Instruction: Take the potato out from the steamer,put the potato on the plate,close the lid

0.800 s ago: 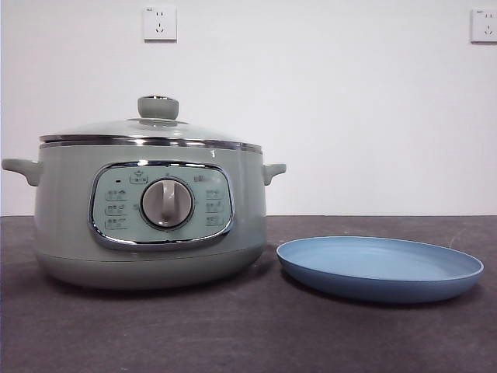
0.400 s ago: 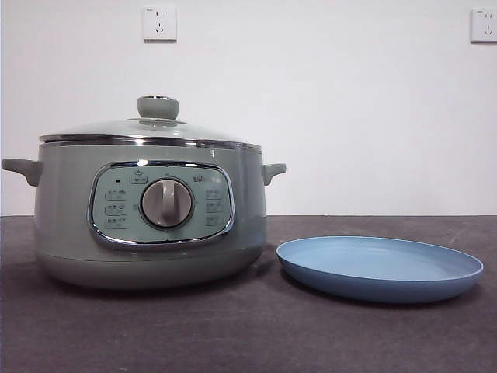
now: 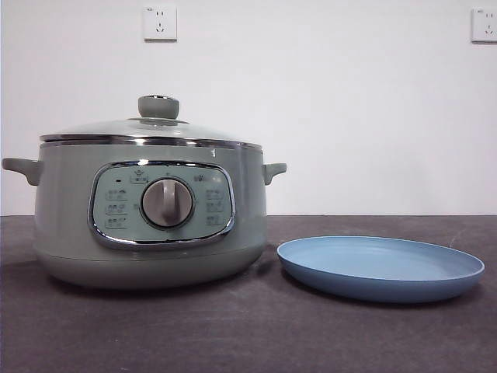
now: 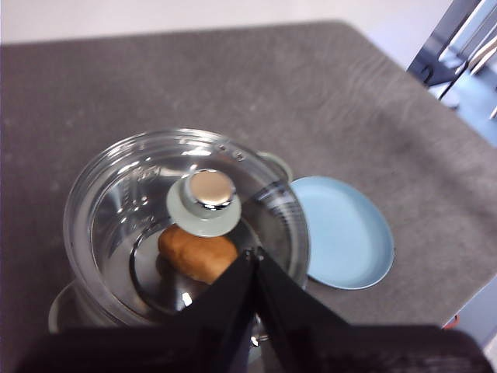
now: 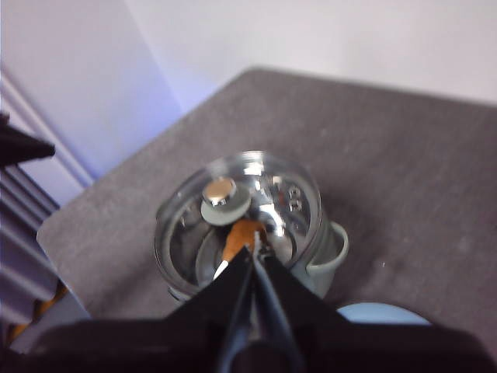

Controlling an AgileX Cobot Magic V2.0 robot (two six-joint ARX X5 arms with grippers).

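**Initially: lid on, both arms high above the steamer**

Plainly, nothing of the task is done yet; the steamer [image 3: 151, 221] stands on the dark table with the lid [image 3: 151, 130] seated on its rim, and the plate [image 3: 380, 268] lies bare just beside it, near but not touching. Neither arm enters the front view; both wait above.

Left gripper [image 4: 254, 256]: jaws pressed together to a point, holding nothing; it hangs well above the pot, its tips aimed close by the knob [image 4: 203, 202]. Right gripper [image 5: 252, 252]: jaws likewise brought together and empty; it looks down from farther off, so the pot appears smaller there, the steamer [image 5: 248, 225] and knob [image 5: 224, 200] both ahead of its tips.

Potato [image 4: 198, 254]: seen through the glass, lying on the pot's floor, partly under the knob and off-centre; in the left wrist view its long axis runs roughly crosswise to the jaws' line. The right wrist view shows a good part of the potato [image 5: 242, 233] just beyond the jaw tips.

Governing relation: the knob lies between either gripper and the potato, so the lid must come off first. By judgement the left gripper is the nearer to the knob and would need to part its jaws before descending; which arm stands on the plate's side cannot be told surely from these views.
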